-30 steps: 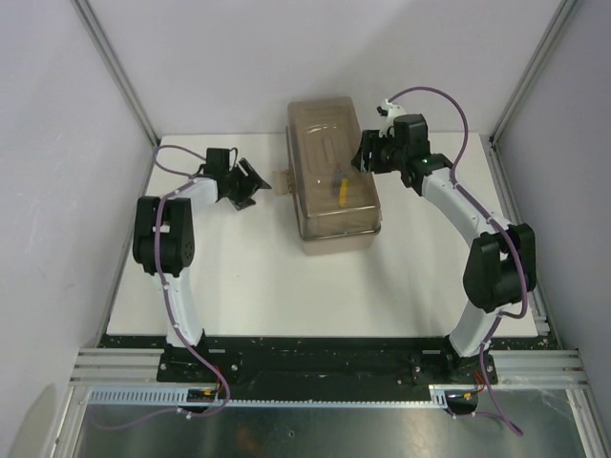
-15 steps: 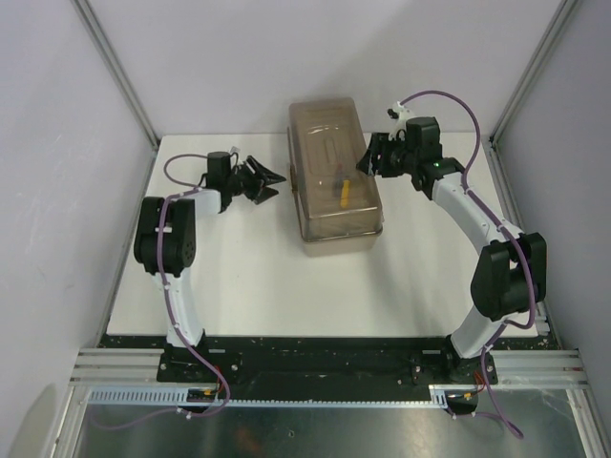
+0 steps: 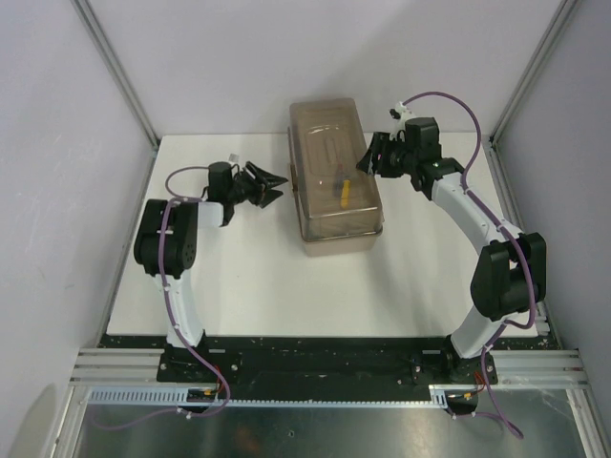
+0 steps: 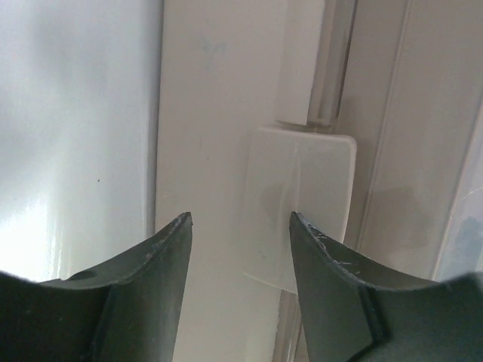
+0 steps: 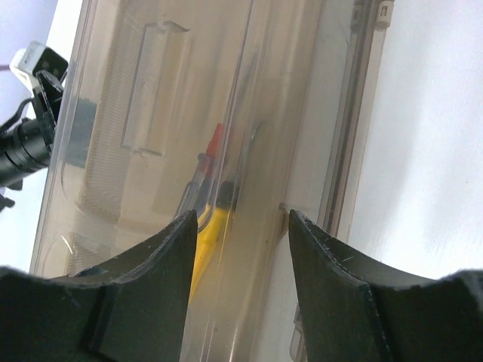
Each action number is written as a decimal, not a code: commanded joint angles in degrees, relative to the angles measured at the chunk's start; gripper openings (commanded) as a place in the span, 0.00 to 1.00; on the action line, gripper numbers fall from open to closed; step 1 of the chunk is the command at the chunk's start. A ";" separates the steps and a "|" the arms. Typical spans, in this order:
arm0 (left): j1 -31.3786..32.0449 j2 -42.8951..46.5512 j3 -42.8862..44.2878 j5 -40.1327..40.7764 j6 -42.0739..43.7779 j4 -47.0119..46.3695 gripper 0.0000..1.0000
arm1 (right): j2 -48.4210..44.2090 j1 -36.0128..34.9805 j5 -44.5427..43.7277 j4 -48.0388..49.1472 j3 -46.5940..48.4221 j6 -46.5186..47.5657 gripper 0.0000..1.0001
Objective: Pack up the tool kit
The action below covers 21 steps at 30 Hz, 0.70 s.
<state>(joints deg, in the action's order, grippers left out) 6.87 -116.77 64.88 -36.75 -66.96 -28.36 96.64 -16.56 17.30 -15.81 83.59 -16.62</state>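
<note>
1. White surface (image 3: 248, 277), walled on three sides; both arm bases stand at its near edge.
2. Left hand (image 3: 278, 185): fingers spread, pointing at a beige latch (image 4: 302, 204) on the left side of the toolbox (image 3: 334, 215).
3. Right hand (image 3: 364, 157): fingers spread, just beside the toolbox's right side.
4. Toolbox at far centre, translucent lid (image 3: 325, 134) down; yellow-handled tool (image 3: 342, 194) visible inside.

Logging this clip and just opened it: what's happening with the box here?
A closed toolbox sits toward the back of the table. The left hand, open, faces a latch on the box's left side. The right hand, also open, hovers at its right side. A yellow-handled tool shows through the lid. Neither hand holds anything.
</note>
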 commanded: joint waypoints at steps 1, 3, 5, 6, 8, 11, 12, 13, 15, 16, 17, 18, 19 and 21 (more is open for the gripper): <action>3.31 3.75 -4.29 1.18 -7.40 -13.13 0.60 | 1.65 -1.56 -0.45 -2.68 -1.23 -3.29 0.55; 3.93 3.55 -5.68 2.83 -10.58 -17.48 0.62 | 2.02 -1.99 -0.50 -1.49 -1.76 -5.45 0.54; 4.75 2.62 -6.66 4.19 -13.62 -22.72 0.63 | 2.40 -2.78 -1.23 -0.60 -2.07 -7.40 0.54; 5.22 2.13 -7.16 4.78 -15.08 -25.30 0.63 | 2.63 -3.26 -1.75 -0.17 -2.14 -8.09 0.54; 5.99 1.25 -8.16 6.19 -17.84 -30.19 0.63 | 3.02 -4.06 -2.32 0.70 -2.19 -9.24 0.54; 6.82 0.44 -9.78 9.06 -21.16 -36.58 0.63 | 3.37 -5.07 -3.18 1.52 -2.20 -10.46 0.53; 7.09 0.34 -10.04 9.85 -22.01 -37.38 0.63 | 3.50 -5.38 -3.47 1.77 -2.20 -10.67 0.53; 7.40 0.28 -10.57 10.87 -23.01 -37.95 0.63 | 3.62 -5.62 -3.84 1.89 -2.20 -10.87 0.53; 8.19 0.15 -10.98 12.18 -23.93 -38.49 0.62 | 3.75 -5.95 -4.33 2.14 -2.21 -11.12 0.53; 8.52 -0.03 -11.04 12.51 -24.28 -38.60 0.62 | 3.74 -6.03 -4.53 2.16 -2.21 -11.23 0.53; 8.82 -0.25 -11.15 12.72 -24.58 -38.60 0.61 | 3.78 -6.08 -4.76 2.13 -2.21 -11.32 0.53; 9.02 -0.50 -11.12 12.70 -24.73 -38.65 0.61 | 3.75 -6.10 -4.88 2.21 -2.21 -11.41 0.53; 9.07 -0.71 -11.24 12.64 -24.77 -38.63 0.60 | 3.74 -6.11 -4.98 2.20 -2.21 -11.50 0.53; 8.96 -0.71 -11.88 12.84 -24.70 -38.64 0.60 | 3.73 -6.14 -5.32 2.24 -2.21 -11.50 0.53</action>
<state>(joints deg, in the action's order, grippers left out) 12.27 -117.73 53.12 -21.54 -88.16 -59.09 97.60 -19.22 8.01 -13.15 82.83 -25.93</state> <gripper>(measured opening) 0.604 0.527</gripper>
